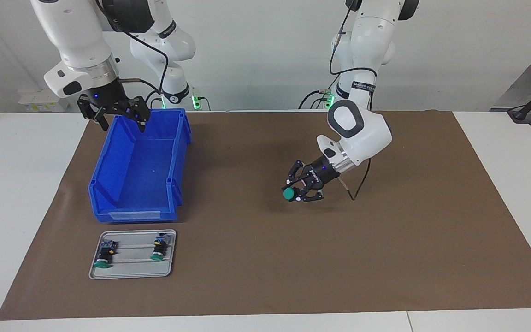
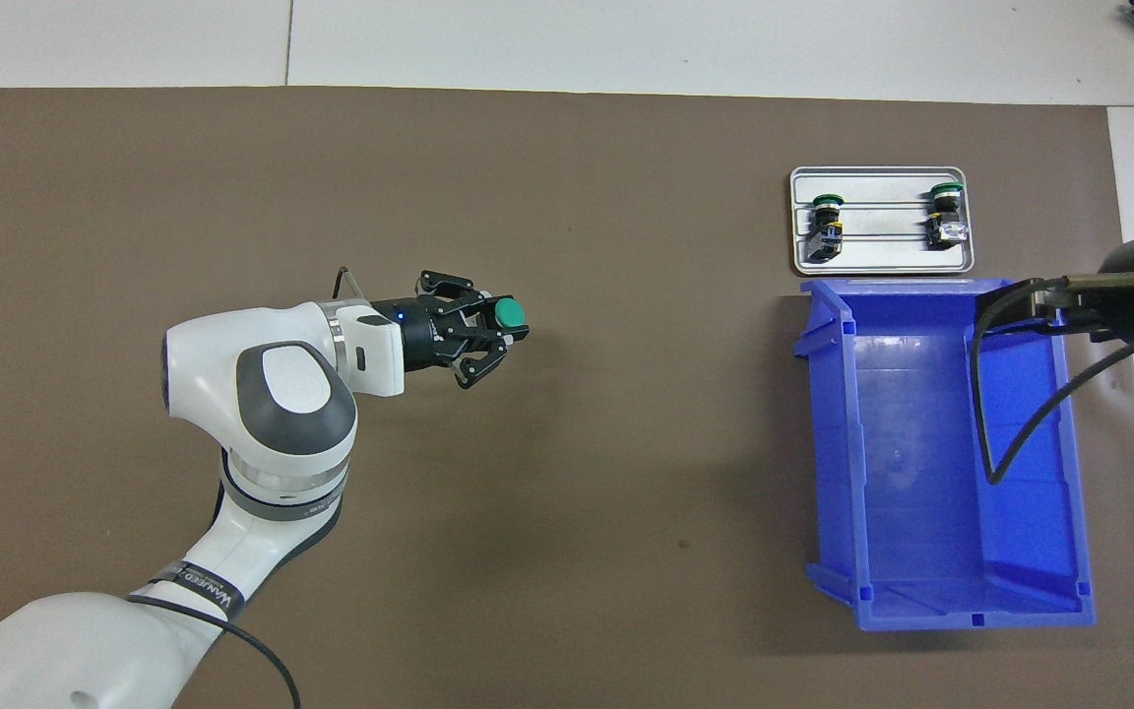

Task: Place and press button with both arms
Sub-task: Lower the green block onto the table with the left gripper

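My left gripper (image 1: 298, 190) is shut on the button (image 1: 288, 194), low over the brown mat near the middle of the table. The button's green cap points toward the right arm's end, and its body is hidden among the fingers. In the overhead view, the left gripper (image 2: 488, 328) and the button (image 2: 508, 314) show as well. My right gripper (image 1: 120, 119) hangs open and empty over the blue bin's (image 1: 109, 175) end nearer the tray. In the overhead view only part of the right gripper (image 2: 1054, 298) shows.
A grey metal tray (image 1: 132, 273) lies on the mat just farther from the robots than the bin, holding two other green-capped buttons (image 1: 104, 256) (image 1: 158, 248). In the overhead view, the tray (image 2: 882, 264) and bin (image 2: 828, 473) show too. The bin's inside is bare.
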